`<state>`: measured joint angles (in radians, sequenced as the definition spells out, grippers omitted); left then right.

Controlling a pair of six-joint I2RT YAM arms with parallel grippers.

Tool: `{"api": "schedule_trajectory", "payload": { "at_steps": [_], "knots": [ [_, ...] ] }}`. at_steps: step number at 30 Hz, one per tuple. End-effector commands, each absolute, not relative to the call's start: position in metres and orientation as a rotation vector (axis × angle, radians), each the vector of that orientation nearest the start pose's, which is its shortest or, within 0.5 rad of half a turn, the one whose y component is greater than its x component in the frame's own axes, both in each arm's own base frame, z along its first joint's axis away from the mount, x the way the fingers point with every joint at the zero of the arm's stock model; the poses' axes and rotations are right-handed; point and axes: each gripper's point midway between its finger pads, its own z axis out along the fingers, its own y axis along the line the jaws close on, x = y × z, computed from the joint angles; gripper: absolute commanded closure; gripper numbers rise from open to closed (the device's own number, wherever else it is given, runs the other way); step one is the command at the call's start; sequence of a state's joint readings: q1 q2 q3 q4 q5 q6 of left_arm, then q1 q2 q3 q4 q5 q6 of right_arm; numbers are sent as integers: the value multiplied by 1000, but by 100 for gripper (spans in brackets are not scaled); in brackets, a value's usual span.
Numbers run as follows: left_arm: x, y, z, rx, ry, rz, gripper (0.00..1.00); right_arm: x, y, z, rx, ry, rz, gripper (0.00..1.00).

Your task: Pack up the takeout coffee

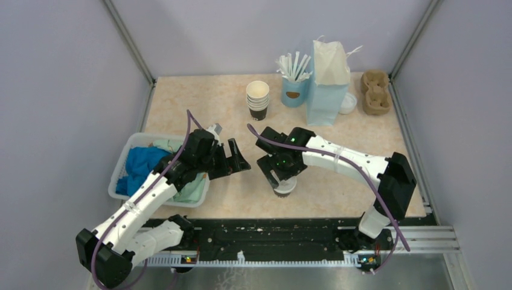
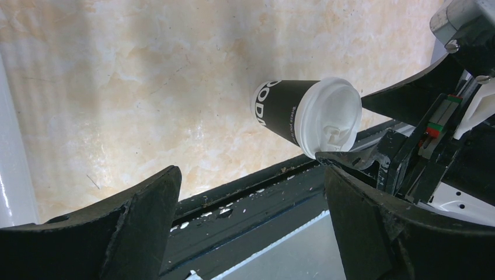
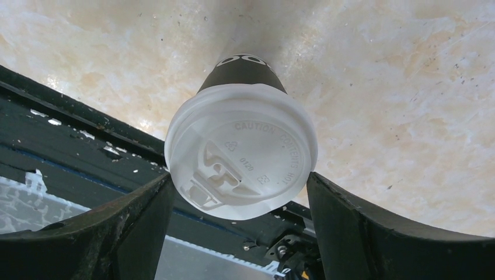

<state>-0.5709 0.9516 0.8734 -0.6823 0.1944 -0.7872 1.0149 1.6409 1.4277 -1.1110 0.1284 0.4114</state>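
Observation:
The takeout coffee (image 1: 284,188) stands upright near the table's front edge; it is a black paper cup with a round white lid. It also shows in the right wrist view (image 3: 242,151) and the left wrist view (image 2: 292,116). My right gripper (image 1: 282,178) is directly over it, and in the right wrist view (image 3: 239,181) its two fingers touch the lid's rim on both sides. My left gripper (image 1: 236,160) is open and empty a little to the left of the cup, above the table (image 2: 251,175).
A white basket (image 1: 124,163) of blue and green cloths sits at the left. At the back stand a stack of lidless cups (image 1: 258,99), a light blue cup of sticks (image 1: 294,90), a light blue paper bag (image 1: 328,90) and a cardboard cup carrier (image 1: 375,92). A black rail (image 1: 272,232) runs along the near edge.

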Motion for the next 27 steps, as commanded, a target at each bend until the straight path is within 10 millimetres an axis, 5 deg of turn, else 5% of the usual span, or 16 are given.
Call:
{"api": "schedule_trajectory", "payload": {
  "at_steps": [1, 10, 15, 19, 27],
  "knots": [
    [198, -204, 193, -136, 2452, -889, 2, 173, 269, 130, -839, 2725, 88, 19],
    [199, -205, 195, -121, 2450, -895, 2, 176, 260, 123, -795, 2730, 14, 19],
    [202, -206, 198, -104, 2445, -890, 2, 193, 222, 124, -595, 2735, -84, 19],
    [206, -209, 200, -78, 2448, -882, 2, 218, 151, 128, -290, 2733, -161, 20],
    [217, -215, 205, -8, 2457, -881, 2, 255, -32, 134, 455, 2642, -423, 20]
  ]
}}
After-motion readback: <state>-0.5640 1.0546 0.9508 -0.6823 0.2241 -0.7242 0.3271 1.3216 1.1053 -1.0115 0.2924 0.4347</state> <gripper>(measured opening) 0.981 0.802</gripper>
